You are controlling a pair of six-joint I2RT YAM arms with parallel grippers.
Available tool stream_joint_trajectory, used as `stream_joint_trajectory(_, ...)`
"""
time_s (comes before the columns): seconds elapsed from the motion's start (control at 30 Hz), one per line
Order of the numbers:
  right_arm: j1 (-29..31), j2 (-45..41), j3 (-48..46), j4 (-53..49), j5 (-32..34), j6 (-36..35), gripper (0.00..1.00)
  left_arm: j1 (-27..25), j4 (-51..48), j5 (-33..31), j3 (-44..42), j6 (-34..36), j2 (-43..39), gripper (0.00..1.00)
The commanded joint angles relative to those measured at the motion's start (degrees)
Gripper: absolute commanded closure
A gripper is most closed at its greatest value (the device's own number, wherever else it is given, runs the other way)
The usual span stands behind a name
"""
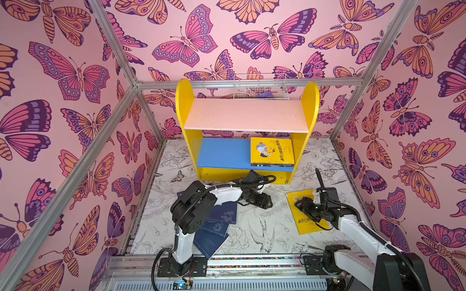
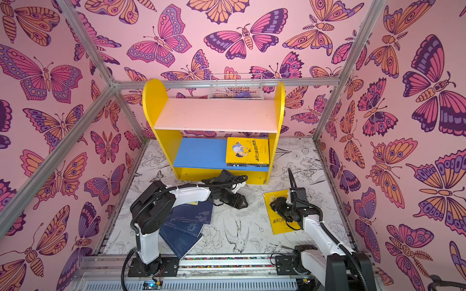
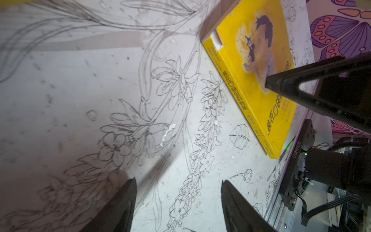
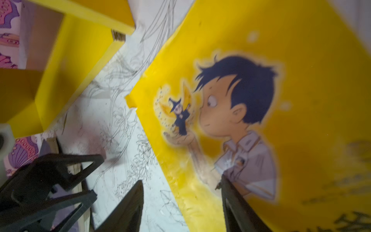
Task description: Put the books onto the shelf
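while left fingers (image 3: 230, 200) gape, right fingers (image 4: 230, 200) straddle yellow book (image 4: 301, 60) edge

Both top views hang high above the near edge of the tabletop (image 1: 252, 226), side by side. They tilt down toward the far edge where the shelf (image 1: 185, 105) stands, and they share almost the whole scene. The left wrist camera rides low over the tabletop's middle, peering past the left end effector (image 3: 178, 180) toward the yellow book (image 3: 251, 80) near the right edge. The right wrist camera sits closer still, behind the right end effector (image 4: 181, 180), so near that cover that it blurs. Both wrist views share that book and the tabletop strip beside it, and each catches the other arm's end effector.
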Motion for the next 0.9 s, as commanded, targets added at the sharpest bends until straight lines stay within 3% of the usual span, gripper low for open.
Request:
stream_joint_trajectory(0.0, 0.4, -3.2, -0.8, -9.5, 6.2, 2.9, 0.32, -0.7, -4.8, 1.8, 2.0, 2.4, 2.0, 0.31)
stream_joint_trajectory(0.17, -10.1, -3.4, -0.4, -10.4, 13.2, 4.8, 0.25, -2.2, -5.2, 0.9, 3.4, 2.9, 3.1, 0.30)
stream_joint_trajectory(0.3, -20.9, 4.0, 0.4, -7.4, 13.9, 3.4, 0.22, -3.4, -5.3, -1.9, 3.7, 2.8, 3.3, 0.28)
stream_joint_trajectory(0.4, -24.2, 8.9, 2.1, -6.0, 11.3, 0.8, 0.23, -3.7, -5.2, -3.7, 3.1, 2.7, 2.5, 0.27)
stream_joint_trajectory(0.63, -20.8, 12.4, 1.4, -2.7, -2.4, -3.6, 0.31, -3.7, -5.2, -3.0, 3.3, 3.0, 2.4, 0.25)
stream_joint_trajectory(0.7, -16.6, 9.2, 0.0, -2.2, -5.8, -2.2, 0.32, -3.7, -5.6, -2.6, 3.9, 3.1, 3.3, 0.25)
stream_joint_trajectory(0.87, -5.2, 0.4, -1.2, -3.5, -6.9, 1.4, 0.33, -3.7, -6.3, -2.3, 5.5, 2.9, 5.1, 0.25)
